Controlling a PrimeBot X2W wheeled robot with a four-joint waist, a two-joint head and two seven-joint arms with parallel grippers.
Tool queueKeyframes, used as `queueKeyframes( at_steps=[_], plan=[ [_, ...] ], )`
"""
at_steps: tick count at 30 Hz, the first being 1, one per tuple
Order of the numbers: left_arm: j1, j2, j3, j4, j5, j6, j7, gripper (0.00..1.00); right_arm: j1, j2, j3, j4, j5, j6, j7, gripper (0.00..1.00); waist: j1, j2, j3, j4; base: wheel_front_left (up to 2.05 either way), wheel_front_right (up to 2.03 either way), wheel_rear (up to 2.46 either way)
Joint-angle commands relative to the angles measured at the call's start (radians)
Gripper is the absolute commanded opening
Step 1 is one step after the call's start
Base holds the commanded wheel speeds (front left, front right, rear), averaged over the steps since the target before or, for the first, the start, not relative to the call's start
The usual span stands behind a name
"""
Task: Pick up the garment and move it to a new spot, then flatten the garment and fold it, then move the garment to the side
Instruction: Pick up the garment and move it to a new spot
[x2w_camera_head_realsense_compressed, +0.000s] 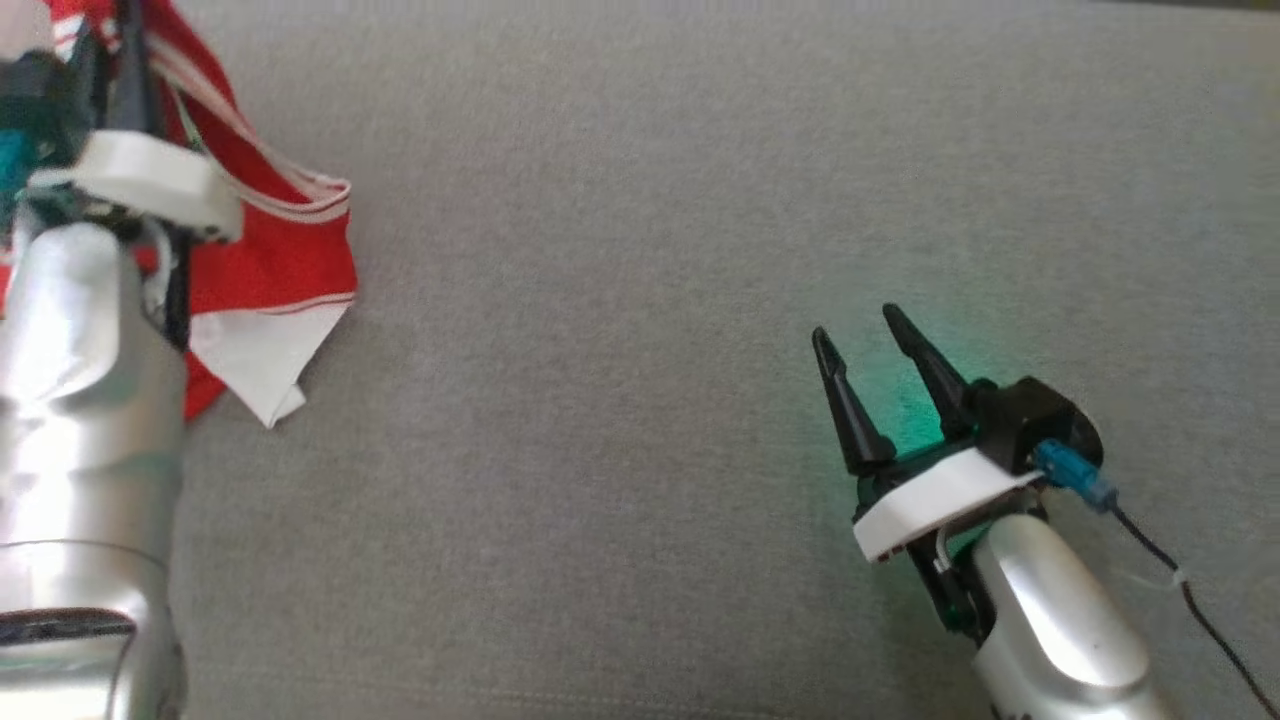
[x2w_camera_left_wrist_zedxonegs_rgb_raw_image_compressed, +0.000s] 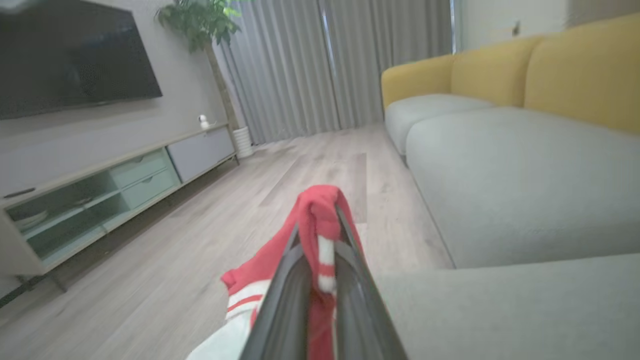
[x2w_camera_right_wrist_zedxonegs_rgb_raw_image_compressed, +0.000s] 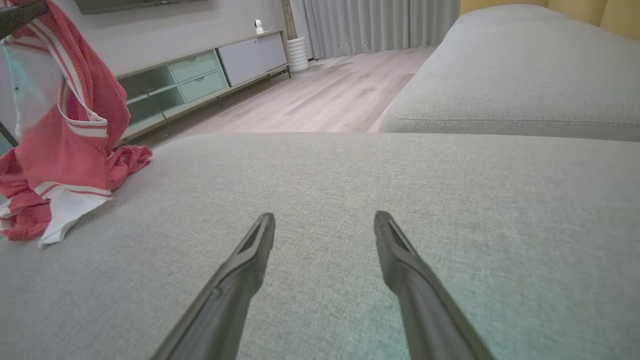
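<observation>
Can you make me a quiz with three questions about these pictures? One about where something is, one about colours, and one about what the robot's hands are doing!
1. Where is the garment in the head view?
A. upper left
B. lower right
C. middle

2. What colours is the garment?
A. blue and yellow
B. red and white
C. green and black

3. What is the left gripper doing?
A. wide open and empty
B. shut on the garment
C. holding a cup

Answers:
1 A: it hangs at the top left, its lower end on the grey cushion.
2 B: it is red cloth with white stripes and a white panel.
3 B: it pinches a red fold, while the right gripper is open and empty.
</observation>
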Motion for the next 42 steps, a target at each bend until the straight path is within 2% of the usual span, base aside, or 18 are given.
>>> queueKeyframes(
  at_steps=[1, 6, 14, 17, 19, 21, 22, 23, 24, 28, 32, 38, 42],
  plan=[
    [-0.037, 0.028, 0.005, -0.056, 0.007, -0.006, -0.011, 0.0, -0.003, 0.019, 0.007, -0.026, 0.008, 0.004, -0.012, 1.0, 0.0002, 0.0, -0.04, -0.038, 0.0, 0.0, 0.0],
    [-0.012, -0.049, -0.05, -0.15, -0.016, -0.028, -0.011, 0.0, 0.013, 0.033, -0.012, -0.029, 0.012, 0.004, -0.012, 1.0, 0.0002, 0.0, -0.085, -0.132, 0.0, 0.0, 0.0],
    [0.086, -0.173, -0.16, -0.24, -0.107, -0.039, -0.011, 0.0, 0.019, 0.042, 0.012, -0.032, 0.024, 0.004, -0.012, 1.0, 0.0002, 0.0, -0.112, -0.328, 0.0, 0.0, 0.0],
    [0.133, -0.183, -0.207, -0.277, -0.164, -0.039, -0.011, 0.0, 0.027, 0.043, 0.008, -0.03, 0.026, 0.004, -0.012, 1.0, 0.0002, 0.0, -0.113, -0.363, 0.0, 0.0, 0.0],
    [0.171, -0.184, -0.269, -0.313, -0.243, -0.034, -0.011, 0.0, 0.031, 0.043, 0.005, -0.029, 0.027, 0.004, -0.012, 1.0, 0.0002, 0.0, -0.113, -0.375, 0.0, 0.0, 0.0],
    [0.214, -0.184, -0.33, -0.335, -0.304, -0.001, -0.011, 0.0, 0.034, 0.043, 0.005, -0.029, 0.03, 0.004, -0.012, 1.0, 0.0002, 0.0, -0.116, -0.38, 0.0, 0.0, 0.0],
    [0.236, -0.184, -0.357, -0.34, -0.316, 0.018, -0.011, 0.36, 0.036, 0.043, 0.004, -0.03, 0.032, 0.004, -0.012, 1.0, 0.0002, 0.0, -0.117, -0.379, 0.0, 0.0, 0.0],
    [0.236, -0.184, -0.357, -0.34, -0.316, 0.018, -0.011, 0.36, 0.036, 0.043, 0.004, -0.03, 0.032, 0.004, -0.012, 1.0, 0.0002, 0.0, -0.117, -0.379, 0.0, 0.0, 0.0],
    [0.257, -0.184, -0.373, -0.341, -0.325, 0.036, -0.011, 1.0, 0.037, 0.043, 0.003, -0.03, 0.034, 0.004, -0.012, 1.0, 0.0002, 0.0, -0.119, -0.377, 0.0, 0.0, 0.0],
    [0.357, -0.185, -0.351, -0.356, -0.308, 0.102, -0.011, 1.0, 0.046, 0.043, -0.006, -0.034, 0.033, 0.004, -0.012, 1.0, 0.0002, 0.0, -0.14, -0.347, 0.0, 0.0, 0.0],
    [0.494, -0.159, -0.26, -0.402, -0.255, 0.147, -0.011, 1.0, 0.066, 0.043, -0.012, -0.033, 0.033, 0.004, -0.012, 1.0, 0.0002, 0.0, -0.177, -0.3, 0.0, 0.0, 0.0],
    [0.725, -0.118, -0.126, -0.5, -0.187, 0.156, -0.011, 1.0, 0.107, 0.044, -0.019, -0.027, 0.033, 0.004, -0.012, 1.0, 0.0002, 0.0, -0.236, -0.238, 0.0, 0.0, 0.0],
    [0.842, -0.122, -0.061, -0.555, -0.147, 0.156, -0.011, 1.0, 0.127, 0.044, -0.022, -0.02, 0.03, 0.004, -0.012, 1.0, 0.0002, 0.0, -0.26, -0.214, 0.0, 0.0, 0.0]
  ],
)
